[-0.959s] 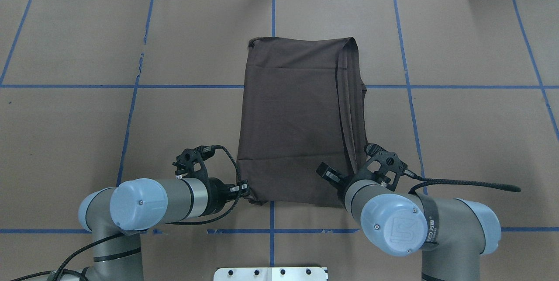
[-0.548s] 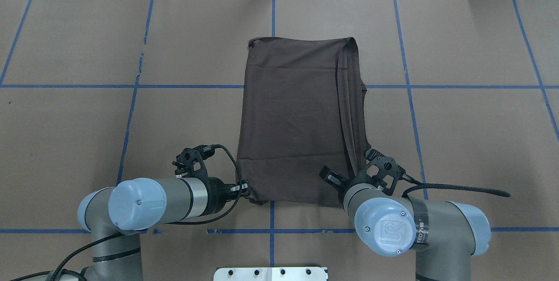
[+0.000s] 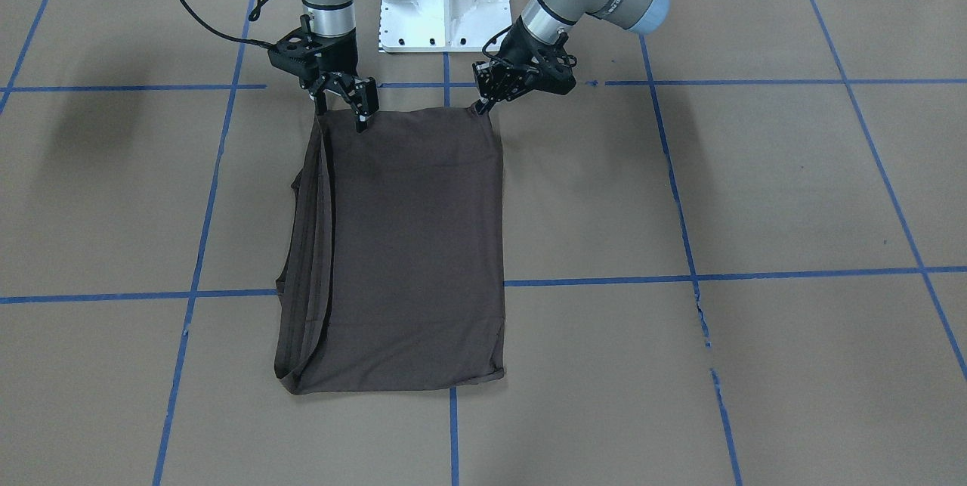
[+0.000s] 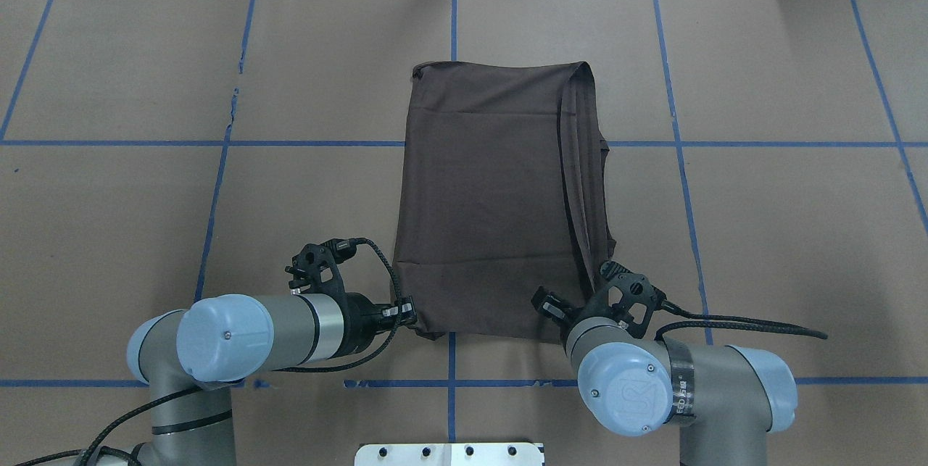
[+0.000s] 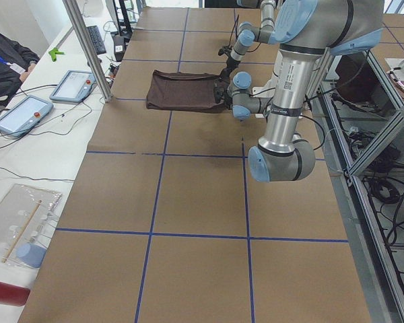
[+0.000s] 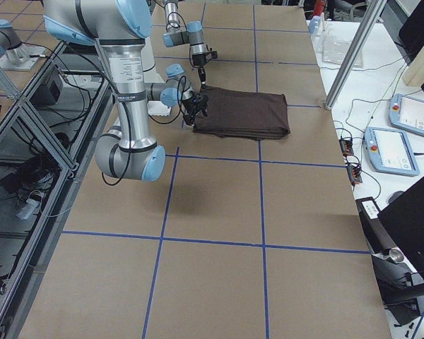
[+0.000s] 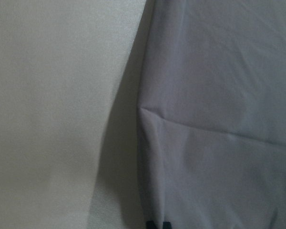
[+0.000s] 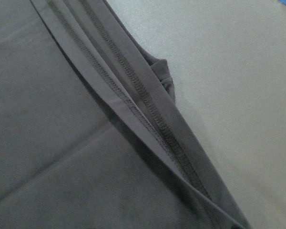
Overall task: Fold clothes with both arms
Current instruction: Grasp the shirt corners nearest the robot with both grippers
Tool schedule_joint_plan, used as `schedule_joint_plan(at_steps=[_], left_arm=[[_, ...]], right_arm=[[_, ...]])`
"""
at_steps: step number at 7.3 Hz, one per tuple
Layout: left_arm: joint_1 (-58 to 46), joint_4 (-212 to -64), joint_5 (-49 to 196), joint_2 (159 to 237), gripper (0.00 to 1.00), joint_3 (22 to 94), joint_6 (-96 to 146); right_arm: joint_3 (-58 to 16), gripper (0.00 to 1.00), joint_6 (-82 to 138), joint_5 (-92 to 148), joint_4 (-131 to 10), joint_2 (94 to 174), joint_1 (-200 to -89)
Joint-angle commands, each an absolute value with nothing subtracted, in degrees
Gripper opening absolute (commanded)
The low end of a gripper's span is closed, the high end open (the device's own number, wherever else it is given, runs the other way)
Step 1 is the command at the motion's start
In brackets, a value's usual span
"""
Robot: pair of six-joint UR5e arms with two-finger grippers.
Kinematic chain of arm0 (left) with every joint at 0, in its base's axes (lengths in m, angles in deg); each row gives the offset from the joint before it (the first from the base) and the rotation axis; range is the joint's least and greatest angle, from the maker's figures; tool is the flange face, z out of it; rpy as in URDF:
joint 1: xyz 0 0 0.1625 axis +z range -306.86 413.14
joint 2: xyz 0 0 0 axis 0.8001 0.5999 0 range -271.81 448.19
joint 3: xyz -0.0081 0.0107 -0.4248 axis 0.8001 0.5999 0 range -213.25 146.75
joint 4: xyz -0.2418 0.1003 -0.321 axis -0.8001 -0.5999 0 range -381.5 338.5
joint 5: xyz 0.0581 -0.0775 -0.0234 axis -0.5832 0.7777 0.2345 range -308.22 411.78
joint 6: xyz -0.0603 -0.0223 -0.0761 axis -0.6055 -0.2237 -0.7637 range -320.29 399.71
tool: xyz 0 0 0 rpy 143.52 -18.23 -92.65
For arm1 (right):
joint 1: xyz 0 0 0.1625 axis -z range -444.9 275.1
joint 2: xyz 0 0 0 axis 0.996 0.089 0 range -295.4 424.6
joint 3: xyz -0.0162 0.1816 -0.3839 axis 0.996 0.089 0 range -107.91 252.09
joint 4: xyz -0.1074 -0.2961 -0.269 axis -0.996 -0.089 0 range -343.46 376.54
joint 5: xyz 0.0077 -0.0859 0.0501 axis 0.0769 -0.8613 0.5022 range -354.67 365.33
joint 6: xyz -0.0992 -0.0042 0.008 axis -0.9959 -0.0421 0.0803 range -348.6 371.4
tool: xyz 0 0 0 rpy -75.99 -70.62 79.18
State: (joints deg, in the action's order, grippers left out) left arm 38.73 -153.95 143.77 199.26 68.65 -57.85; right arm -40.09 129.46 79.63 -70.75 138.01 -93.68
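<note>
Left gripper [image 4: 407, 315] sat at the near-left corner of the dark brown T-shirt [image 4: 493, 198], jaws apparently pinched shut on that corner; the left wrist view showed cloth creasing toward the fingertips. The T-shirt lay folded to a tall rectangle, flat on the paper-covered table [image 4: 761, 234] at centre, with its layered hem edges stacked along the side nearer the right arm. Right gripper [image 3: 344, 108] was low at the near-right corner, fingers spread apart and straddling the edge, holding nothing. Risk: the right jaws could close on the top layers only, since several edges overlap there, and the lower ones would drop out on lifting. Risk: the left pinch is right at the corner and could slip.
</note>
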Motion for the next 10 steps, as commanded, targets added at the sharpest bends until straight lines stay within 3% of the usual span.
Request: schedule_joint_plan(at_steps=[1, 3, 4, 5, 6, 10], left_arm=[[38.72, -153.95, 143.71, 199.20, 0.00, 68.79, -57.85], [38.72, -153.95, 143.71, 199.02, 0.00, 68.97, -57.85], [38.72, -153.95, 143.71, 198.93, 0.00, 68.97, -57.85], [38.72, -153.95, 143.71, 198.84, 0.00, 68.97, -57.85], [38.72, -153.95, 143.71, 198.84, 0.00, 68.97, -57.85], [38.72, -153.95, 143.71, 198.93, 0.00, 68.97, -57.85]], right_arm=[[-39.44, 0.96, 129.97, 79.16, -70.82, 137.98, -93.25], [-38.74, 0.95, 130.49, 78.55, -70.73, 137.90, -93.07], [-38.65, 0.84, 131.02, 78.46, -70.82, 137.46, -93.16], [-38.48, 0.49, 132.50, 78.54, -70.82, 137.02, -93.16], [-38.48, 0.00, 132.60, 78.54, -70.82, 136.58, -93.24], [-38.47, 0.00, 136.80, 78.37, -70.82, 136.58, -93.42]])
